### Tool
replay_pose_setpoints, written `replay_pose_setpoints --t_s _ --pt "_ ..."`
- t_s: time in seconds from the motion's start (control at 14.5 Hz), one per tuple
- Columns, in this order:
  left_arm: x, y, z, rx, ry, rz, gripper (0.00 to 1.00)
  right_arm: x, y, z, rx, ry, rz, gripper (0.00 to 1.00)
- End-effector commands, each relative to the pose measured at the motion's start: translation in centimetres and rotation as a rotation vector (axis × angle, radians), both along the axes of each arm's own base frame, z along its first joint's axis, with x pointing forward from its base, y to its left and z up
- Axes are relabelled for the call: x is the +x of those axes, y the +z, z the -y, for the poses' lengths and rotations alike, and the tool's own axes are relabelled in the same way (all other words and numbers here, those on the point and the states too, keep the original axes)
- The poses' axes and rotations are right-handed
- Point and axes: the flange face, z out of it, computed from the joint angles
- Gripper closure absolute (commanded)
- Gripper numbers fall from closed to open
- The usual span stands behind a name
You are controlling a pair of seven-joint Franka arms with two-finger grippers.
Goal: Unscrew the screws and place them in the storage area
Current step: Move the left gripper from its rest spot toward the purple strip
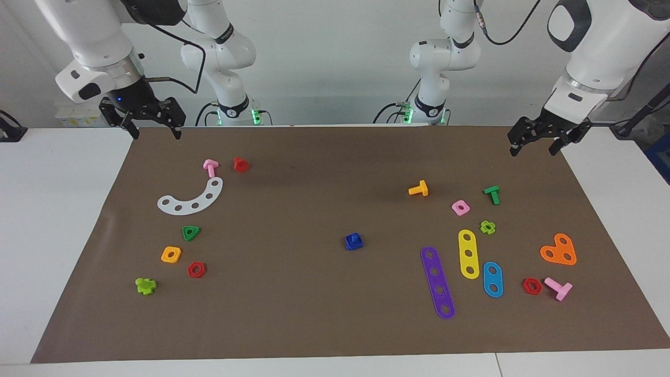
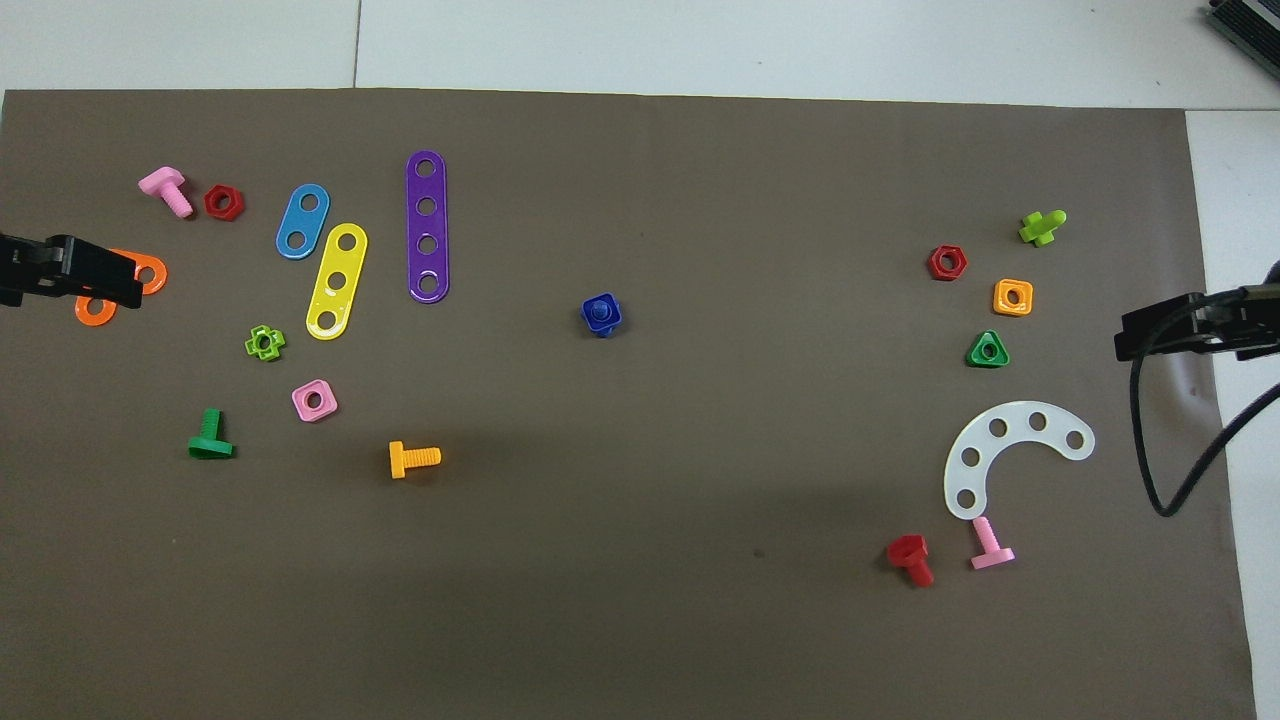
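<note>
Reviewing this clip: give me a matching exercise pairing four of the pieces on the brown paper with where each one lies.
Things:
1. blue screw
2. white curved strip
3. orange heart plate
4. purple strip

Places:
A. toward the right arm's end, beside a pink bolt
B. toward the left arm's end, partly under the left gripper in the overhead view
C. alone at the middle of the brown paper
D. beside the yellow strip

Pairs: 1-C, 2-A, 3-B, 4-D
</note>
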Motion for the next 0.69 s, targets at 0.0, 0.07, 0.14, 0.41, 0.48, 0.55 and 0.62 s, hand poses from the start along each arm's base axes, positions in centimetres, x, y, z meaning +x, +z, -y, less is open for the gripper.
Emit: replay_pose_setpoints --t_s 0.0,0.07,0.14,0.41,0.48,0.55,0.62 --pt "-1.0 0.5 -0.4 -0.015 -0.027 -0.014 0.0 -0.8 0.0 -0.1 0.015 -0.017 0.0 0.0" --pt "-1.0 0.4 -0.4 -0.015 -0.027 -0.017 0.0 -0.8 0.0 -0.1 0.016 -0.015 0.0 0.0" --pt "-1.1 0.3 -0.4 -0.015 -0.029 -0.02 0.0 -0.8 0.0 -0.1 0.015 -0.017 0.0 0.0" --pt "-1.6 -0.4 0.2 -0.016 -0.05 -0.037 0.0 -0.8 0.0 -0.1 0.016 -0.014 -0.003 0.0" --pt "-1.7 -0.7 0.7 -0.016 -0.058 -0.048 0.0 -0.8 0.0 -0.1 0.016 -0.014 -0.004 0.0" --pt "-1.6 -1.0 1.3 -0.015 -0.065 -0.054 0.0 -0.8 0.0 -0.1 0.016 -0.014 -0.006 0.0" --pt "-1.5 -1.5 3.3 -0.014 -0.096 -0.062 0.0 -0.8 0.0 -0.1 0.016 -0.012 -0.006 0.0"
